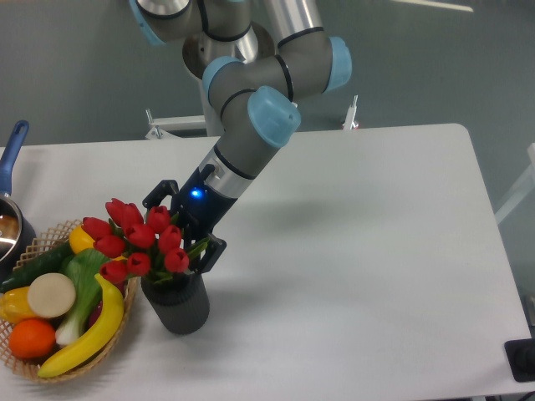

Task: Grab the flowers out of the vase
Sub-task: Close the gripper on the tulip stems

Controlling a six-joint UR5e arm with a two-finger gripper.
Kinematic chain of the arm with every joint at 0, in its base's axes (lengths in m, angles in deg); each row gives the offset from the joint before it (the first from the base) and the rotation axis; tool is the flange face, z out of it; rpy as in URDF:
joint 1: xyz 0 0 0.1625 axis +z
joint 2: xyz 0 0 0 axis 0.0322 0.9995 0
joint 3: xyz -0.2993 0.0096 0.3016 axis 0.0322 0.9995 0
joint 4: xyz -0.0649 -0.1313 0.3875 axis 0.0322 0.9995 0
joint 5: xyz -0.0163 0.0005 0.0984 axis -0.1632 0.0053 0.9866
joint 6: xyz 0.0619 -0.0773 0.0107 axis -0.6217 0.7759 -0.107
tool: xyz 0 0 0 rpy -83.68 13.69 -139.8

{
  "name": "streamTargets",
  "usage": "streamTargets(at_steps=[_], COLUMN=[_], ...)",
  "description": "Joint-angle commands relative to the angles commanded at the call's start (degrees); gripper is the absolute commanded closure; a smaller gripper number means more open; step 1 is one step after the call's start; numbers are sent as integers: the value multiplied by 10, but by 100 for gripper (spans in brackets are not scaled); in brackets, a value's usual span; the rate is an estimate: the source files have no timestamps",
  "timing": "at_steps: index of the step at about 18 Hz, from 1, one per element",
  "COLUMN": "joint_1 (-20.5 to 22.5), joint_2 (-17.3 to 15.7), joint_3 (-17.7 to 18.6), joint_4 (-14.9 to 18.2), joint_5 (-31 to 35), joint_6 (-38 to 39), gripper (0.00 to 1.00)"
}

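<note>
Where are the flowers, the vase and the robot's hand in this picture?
flowers (138,238), fixed camera view, on a red tulip head near the middle of the bunch.
vase (180,307), fixed camera view, on its dark ribbed side wall.
hand (185,227), fixed camera view, midway between the two fingertips, beside the bunch.

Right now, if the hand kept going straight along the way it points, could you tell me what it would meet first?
Most likely the flowers: the open hand points down-left into the bunch, just above the vase. Depth is unclear from this single view.
</note>
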Motion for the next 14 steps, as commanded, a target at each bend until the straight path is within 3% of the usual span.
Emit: streamTargets(at_steps=[7, 14], joint_1=[-1, -1], joint_2=[11, 13], joint_3=[-12, -11], joint_4=[-1, -1], joint_5=[-1, -1], joint_6=[0, 0], gripper=[4, 32])
